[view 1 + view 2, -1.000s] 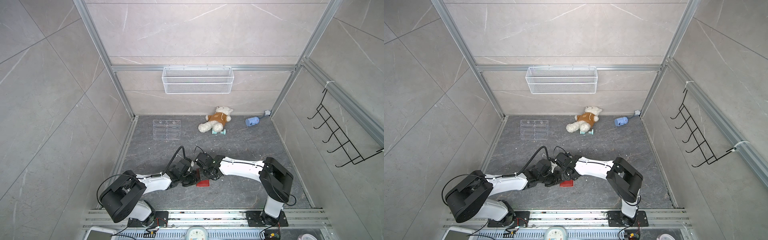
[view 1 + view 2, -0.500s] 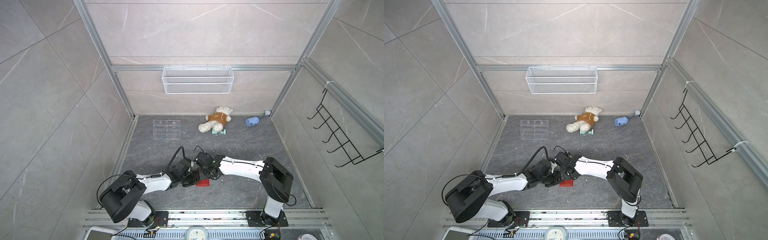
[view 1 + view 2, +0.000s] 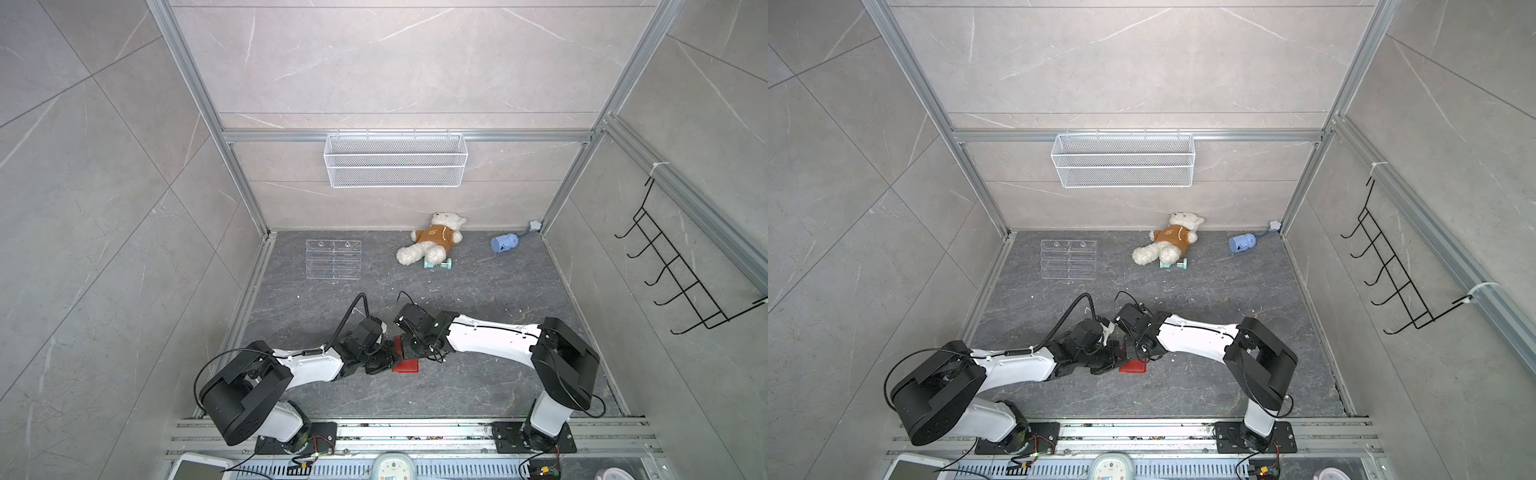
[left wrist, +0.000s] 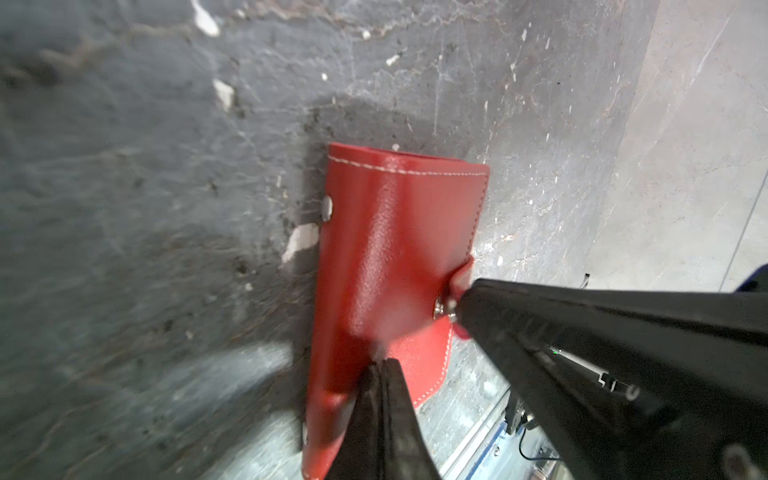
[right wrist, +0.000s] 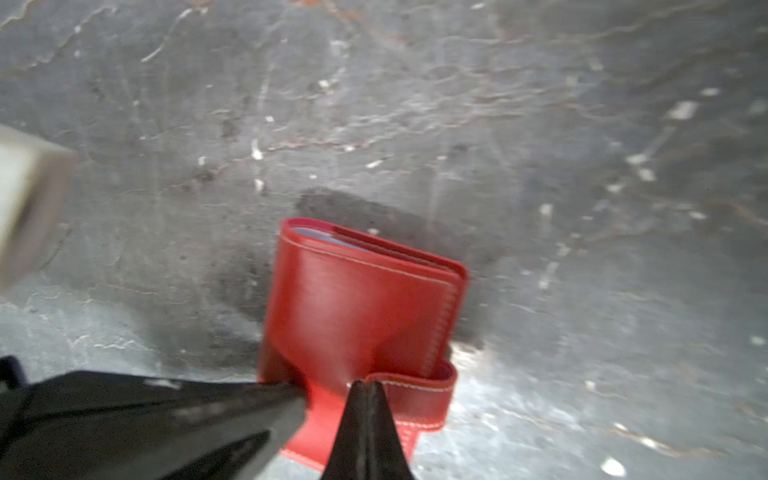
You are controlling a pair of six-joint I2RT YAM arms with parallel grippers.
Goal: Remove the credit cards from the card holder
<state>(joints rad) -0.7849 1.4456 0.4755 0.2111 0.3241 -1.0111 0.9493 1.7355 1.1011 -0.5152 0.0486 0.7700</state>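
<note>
Right wrist view: right pincer newly clamps the red snap tab of the flat red leather-like card holder; left pincer, shut, pins its cover. Opening looks imminent.

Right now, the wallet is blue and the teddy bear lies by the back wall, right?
No, the wallet is red, not blue; the left wrist view shows it. The teddy bear does lie by the back wall.
</note>
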